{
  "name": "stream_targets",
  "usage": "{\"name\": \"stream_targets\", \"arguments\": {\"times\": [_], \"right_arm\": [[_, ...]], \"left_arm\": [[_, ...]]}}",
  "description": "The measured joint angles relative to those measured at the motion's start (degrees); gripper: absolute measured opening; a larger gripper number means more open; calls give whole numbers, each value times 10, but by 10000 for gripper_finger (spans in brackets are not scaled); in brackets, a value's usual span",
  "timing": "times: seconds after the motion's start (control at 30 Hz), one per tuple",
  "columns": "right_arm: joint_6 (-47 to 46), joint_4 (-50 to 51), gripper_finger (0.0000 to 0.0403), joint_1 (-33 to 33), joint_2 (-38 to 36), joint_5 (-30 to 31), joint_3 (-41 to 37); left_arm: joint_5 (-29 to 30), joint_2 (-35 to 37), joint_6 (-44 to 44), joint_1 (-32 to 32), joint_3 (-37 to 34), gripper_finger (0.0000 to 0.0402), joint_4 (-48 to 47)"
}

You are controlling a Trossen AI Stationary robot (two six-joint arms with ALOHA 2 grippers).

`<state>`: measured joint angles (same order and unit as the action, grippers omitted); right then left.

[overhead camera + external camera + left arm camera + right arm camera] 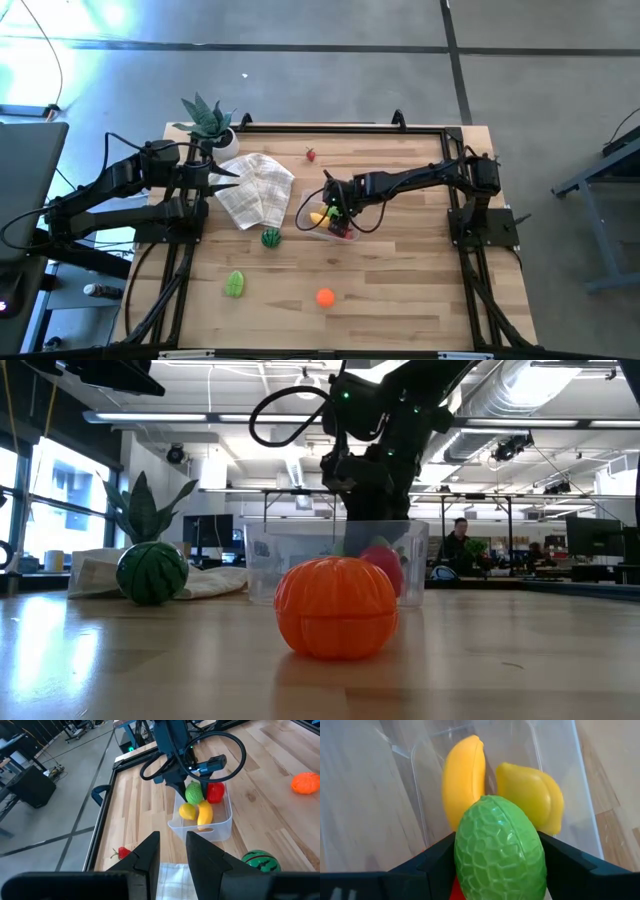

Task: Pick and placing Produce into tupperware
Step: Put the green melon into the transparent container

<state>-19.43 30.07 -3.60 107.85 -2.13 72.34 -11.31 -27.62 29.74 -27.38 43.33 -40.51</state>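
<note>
The tupperware [201, 824] sits near the middle of the wooden surface [400, 290], holding a yellow banana [464, 780], a lemon [532, 795] and a red fruit [216, 792]. Over it hangs the right end effector [497, 855], its fingers clamped on a green textured fruit [498, 855]. A watermelon [270, 237], an orange [325, 297] and a strawberry [311, 154] lie around it. The left end effector [172, 852], fingers parted, waits over a cloth [255, 190].

- Potted plant [208, 122] at the table's far left edge
- Checked cloth [255, 189] spread beside it
- Person [458, 546] seated in the room beyond
</note>
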Motion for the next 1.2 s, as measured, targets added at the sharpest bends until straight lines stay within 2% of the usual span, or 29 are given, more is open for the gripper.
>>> {"name": "stream_targets", "arguments": {"times": [0.9, 1.2], "right_arm": [[2, -4, 242, 0, 0, 0, 0], [2, -3, 294, 0, 0, 2, 0]], "left_arm": [[0, 0, 0, 0, 0, 85, 0], [0, 0, 0, 0, 0, 85, 0]]}}
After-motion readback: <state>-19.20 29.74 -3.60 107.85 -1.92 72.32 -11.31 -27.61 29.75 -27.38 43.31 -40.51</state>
